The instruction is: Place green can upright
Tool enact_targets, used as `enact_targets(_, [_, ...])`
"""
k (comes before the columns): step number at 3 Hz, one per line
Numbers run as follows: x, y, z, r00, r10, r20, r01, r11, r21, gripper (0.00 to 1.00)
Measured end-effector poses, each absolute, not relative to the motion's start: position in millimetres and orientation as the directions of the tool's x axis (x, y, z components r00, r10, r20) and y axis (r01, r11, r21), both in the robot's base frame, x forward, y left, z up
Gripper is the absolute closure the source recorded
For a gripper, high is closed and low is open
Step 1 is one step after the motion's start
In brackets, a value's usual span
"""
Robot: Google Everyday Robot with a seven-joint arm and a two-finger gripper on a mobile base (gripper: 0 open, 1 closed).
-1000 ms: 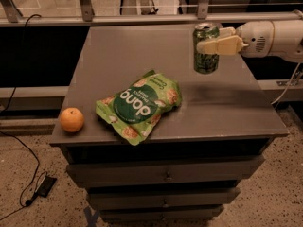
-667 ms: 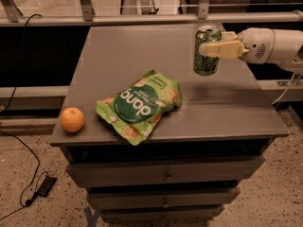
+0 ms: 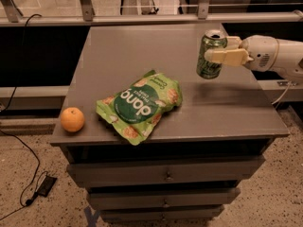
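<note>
Now the claw [image 3: 221,50], at two o'clock, clamps the green can [image 3: 207,68] near-upright above the worktop [image 3: 142,51] — next: lower, release.

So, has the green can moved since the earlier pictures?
Yes: the green can is slightly lower and further from the snack bag, held by the gripper above the table.

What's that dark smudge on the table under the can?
Camera view: it's a soft shadow on the table, cast by the can and the hand gripping it above the table's right side. Camera view: the shadow falls almost straight below them, so the light likely comes from above. Camera view: the whole scene is dim and brownish.
</note>
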State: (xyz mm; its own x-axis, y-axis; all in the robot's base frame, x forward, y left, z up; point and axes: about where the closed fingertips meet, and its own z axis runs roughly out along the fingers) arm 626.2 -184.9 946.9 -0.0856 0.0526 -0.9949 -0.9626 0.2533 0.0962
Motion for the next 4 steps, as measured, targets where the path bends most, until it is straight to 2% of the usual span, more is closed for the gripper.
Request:
enact_targets(1, [626, -201, 940, -0.055, 0.022, -0.998, -0.953, 0.299, 0.059, 0.59])
enact_targets(3, [629, -250, 913, -0.055, 0.117, -0.992, -0.916, 0.389, 0.097, 0.12])
enact_targets(4, [629, -250, 911, -0.057, 0.124, -0.991, -0.916, 0.388, 0.101, 0.0])
